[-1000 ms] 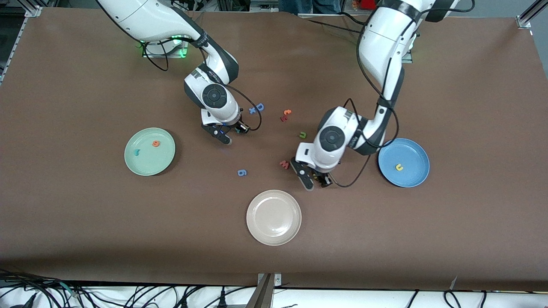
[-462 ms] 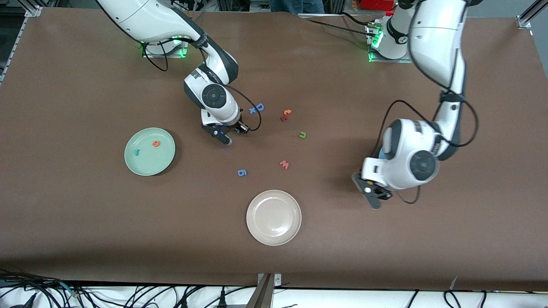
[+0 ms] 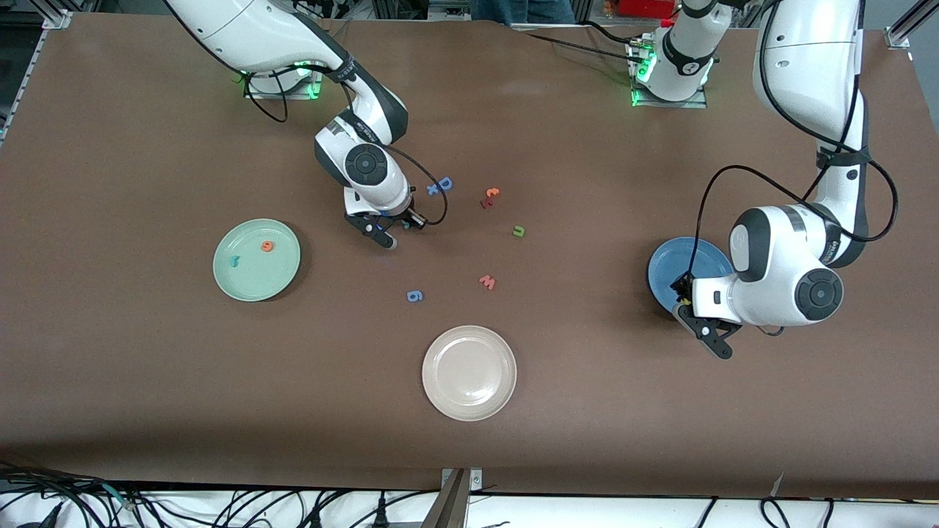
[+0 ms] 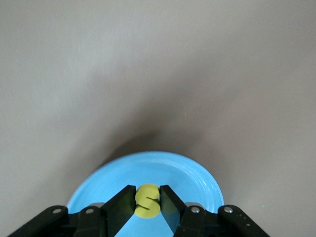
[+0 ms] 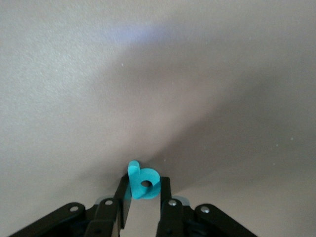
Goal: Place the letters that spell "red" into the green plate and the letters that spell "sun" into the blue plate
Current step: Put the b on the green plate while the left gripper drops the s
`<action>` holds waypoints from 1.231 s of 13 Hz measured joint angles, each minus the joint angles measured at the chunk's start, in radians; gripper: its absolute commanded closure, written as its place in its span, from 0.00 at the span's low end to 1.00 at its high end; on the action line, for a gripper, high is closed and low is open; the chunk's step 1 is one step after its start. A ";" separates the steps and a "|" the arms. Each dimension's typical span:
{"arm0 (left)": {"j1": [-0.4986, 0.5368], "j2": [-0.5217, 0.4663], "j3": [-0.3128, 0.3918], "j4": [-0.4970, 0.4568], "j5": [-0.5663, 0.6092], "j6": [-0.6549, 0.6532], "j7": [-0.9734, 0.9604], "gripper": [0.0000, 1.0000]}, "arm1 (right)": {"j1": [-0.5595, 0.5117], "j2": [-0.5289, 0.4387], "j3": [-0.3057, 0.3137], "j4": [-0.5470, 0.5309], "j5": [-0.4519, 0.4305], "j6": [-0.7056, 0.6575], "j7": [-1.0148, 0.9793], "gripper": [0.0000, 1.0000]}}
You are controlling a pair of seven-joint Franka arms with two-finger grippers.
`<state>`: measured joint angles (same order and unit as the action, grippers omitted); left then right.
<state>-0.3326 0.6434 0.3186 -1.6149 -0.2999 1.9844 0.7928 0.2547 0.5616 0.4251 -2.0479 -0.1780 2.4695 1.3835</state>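
The left gripper (image 4: 147, 203) pinches the yellow "s" (image 4: 147, 200) over the blue plate (image 3: 671, 270). The right gripper (image 5: 145, 190) clamps the teal "d" (image 5: 143, 181) just above the table (image 3: 147, 381). Two letters – orange "e" (image 3: 268, 246), teal "r" (image 3: 235, 259) – lie in the green plate (image 3: 253, 284); a green "u" (image 3: 519, 232) sits on the table between the two grippers.

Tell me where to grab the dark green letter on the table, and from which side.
Pinch the dark green letter across its two outer arms, straight down from above: it lies flat on the table, with nothing touching it. The left gripper holds the yellow s over the blue plate; the right gripper grips the teal d.
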 measured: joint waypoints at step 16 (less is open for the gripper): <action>-0.010 -0.045 -0.061 -0.133 0.084 0.000 -0.473 0.00 | -0.075 -0.134 -0.435 0.065 -0.004 -0.274 -1.023 0.84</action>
<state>-0.3423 0.5983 0.2571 -1.7482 -0.2156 1.9849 0.3196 0.1798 0.4278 -0.0098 -1.9828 -0.1821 2.1957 0.3604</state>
